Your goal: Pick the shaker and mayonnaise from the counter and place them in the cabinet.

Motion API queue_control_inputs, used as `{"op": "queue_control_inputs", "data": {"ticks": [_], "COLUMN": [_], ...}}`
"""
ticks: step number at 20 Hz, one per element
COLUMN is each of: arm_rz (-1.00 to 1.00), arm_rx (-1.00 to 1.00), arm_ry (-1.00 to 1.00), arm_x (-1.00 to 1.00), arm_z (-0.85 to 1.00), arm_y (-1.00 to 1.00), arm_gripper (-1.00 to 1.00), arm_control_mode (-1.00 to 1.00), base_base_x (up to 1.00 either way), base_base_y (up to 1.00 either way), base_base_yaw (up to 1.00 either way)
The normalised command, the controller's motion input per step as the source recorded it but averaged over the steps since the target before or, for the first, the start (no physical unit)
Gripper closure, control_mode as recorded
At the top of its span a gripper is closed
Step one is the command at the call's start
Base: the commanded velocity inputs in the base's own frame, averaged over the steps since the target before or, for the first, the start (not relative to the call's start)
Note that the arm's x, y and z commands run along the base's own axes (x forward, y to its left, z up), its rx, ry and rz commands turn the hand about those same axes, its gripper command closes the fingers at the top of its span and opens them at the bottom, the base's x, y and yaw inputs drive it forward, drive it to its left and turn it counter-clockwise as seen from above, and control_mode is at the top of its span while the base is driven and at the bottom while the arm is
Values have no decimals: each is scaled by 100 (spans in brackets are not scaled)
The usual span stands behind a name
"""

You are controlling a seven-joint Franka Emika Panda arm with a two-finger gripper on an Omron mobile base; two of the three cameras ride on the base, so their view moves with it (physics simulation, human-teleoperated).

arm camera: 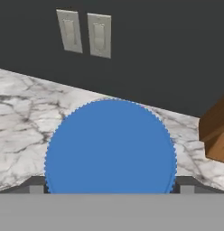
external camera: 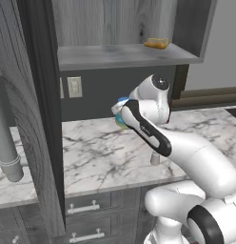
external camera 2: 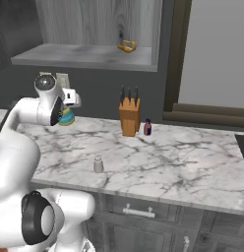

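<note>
The mayonnaise (arm camera: 109, 144) shows its blue lid from above, sitting between the two dark fingertips of my gripper (arm camera: 110, 187), which press against its sides. From the base views the jar (external camera 2: 67, 118) is at the back of the counter (external camera 2: 183, 162), under the hand (external camera: 121, 107), low over or on the marble. The shaker (external camera 2: 98, 164) stands alone near the counter's front edge, also seen behind my forearm (external camera: 155, 158). The cabinet (external camera: 115, 55) is open above, its shelf board at upper centre.
A yellow-orange item (external camera 2: 127, 47) lies on the shelf's right end. A knife block (external camera 2: 129, 115) and a small dark bottle (external camera 2: 147, 128) stand right of the jar. Wall outlets (arm camera: 84, 34) are behind it. The open cabinet door (external camera: 39, 119) hangs at left.
</note>
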Motion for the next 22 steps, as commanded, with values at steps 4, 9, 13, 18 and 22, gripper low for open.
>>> {"op": "queue_control_inputs", "data": {"ticks": [4,9,13,18,22], "arm_rz": [0,0,0,0,0], "arm_rx": [0,0,0,0,0], "arm_ry": [-7,-10,-12,-12,-12], "arm_x": [-3,-1,0,-4,-1], "arm_z": [62,65,63,61,49], "arm_y": [0,0,0,0,0], "arm_gripper": [100,100,100,100,100], "arm_control_mode": [-100,-100,-100,-100,-100], "base_base_x": [0,0,0,0,0], "base_base_y": [0,0,0,0,0], "base_base_yaw": [0,0,0,0,0]}}
